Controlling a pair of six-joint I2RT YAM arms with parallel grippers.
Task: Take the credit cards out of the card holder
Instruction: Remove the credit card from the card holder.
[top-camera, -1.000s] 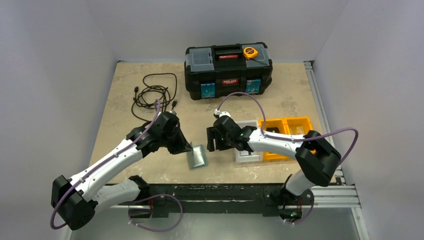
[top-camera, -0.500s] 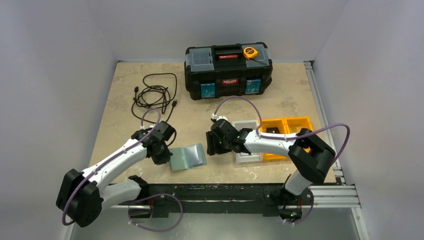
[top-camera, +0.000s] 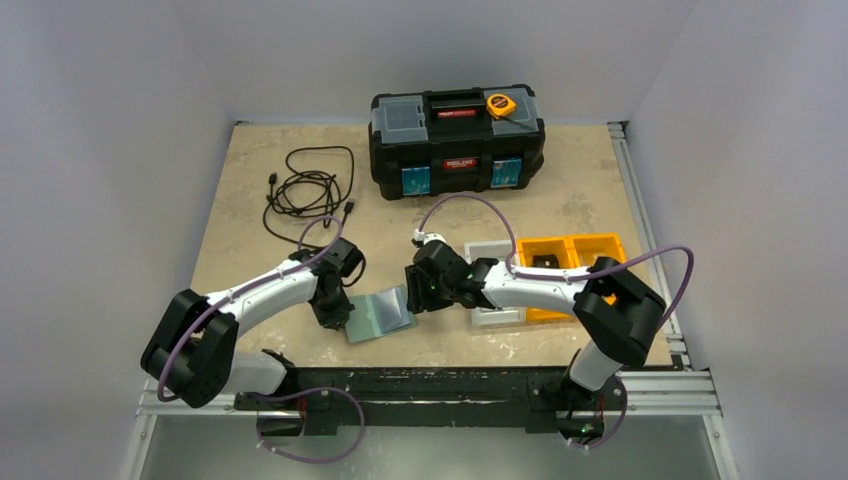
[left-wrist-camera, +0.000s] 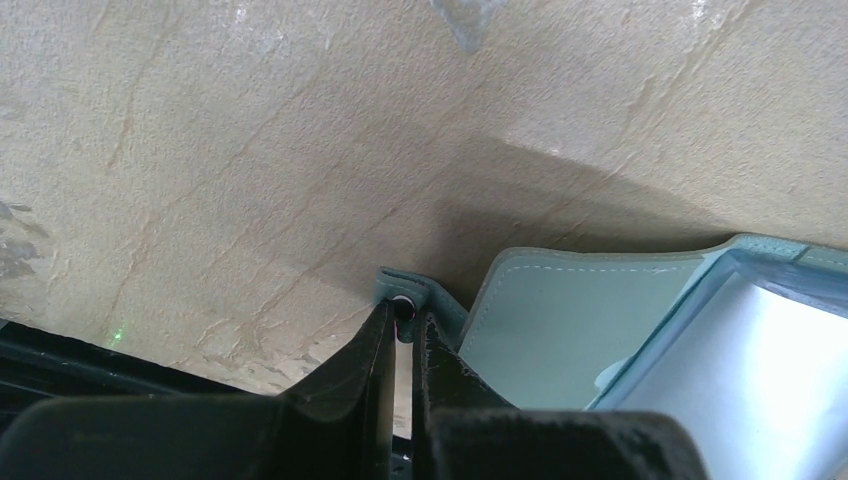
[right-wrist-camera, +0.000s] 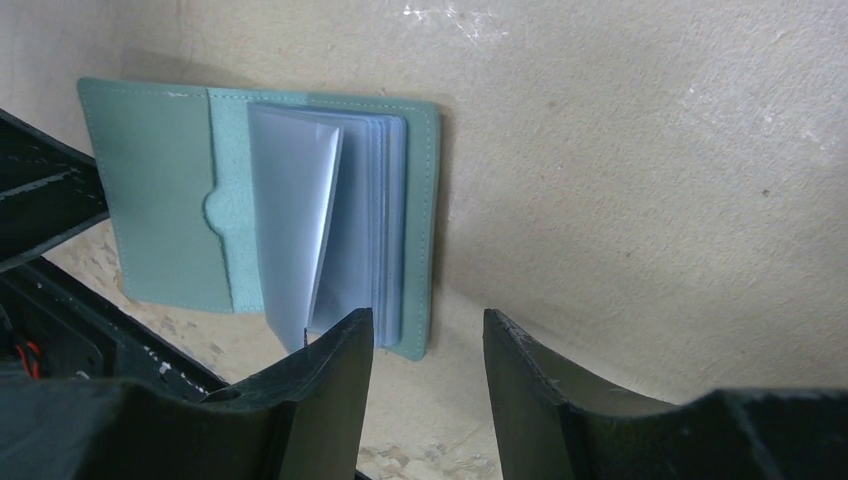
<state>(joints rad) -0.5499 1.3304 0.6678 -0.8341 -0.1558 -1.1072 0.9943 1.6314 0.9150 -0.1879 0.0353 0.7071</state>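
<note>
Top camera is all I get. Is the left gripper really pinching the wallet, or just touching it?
Observer: Pinching. The left wrist view shows the left gripper shut on the wallet's small side tab.
Child: What's inside the wallet?
Observer: The right wrist view shows pale see-through sleeves, one of them lifted. Nothing black or orange shows in them.
Child: Is the other gripper holding anything?
Observer: No. The right gripper is open, with its fingers apart at the wallet's sleeve side.
</note>
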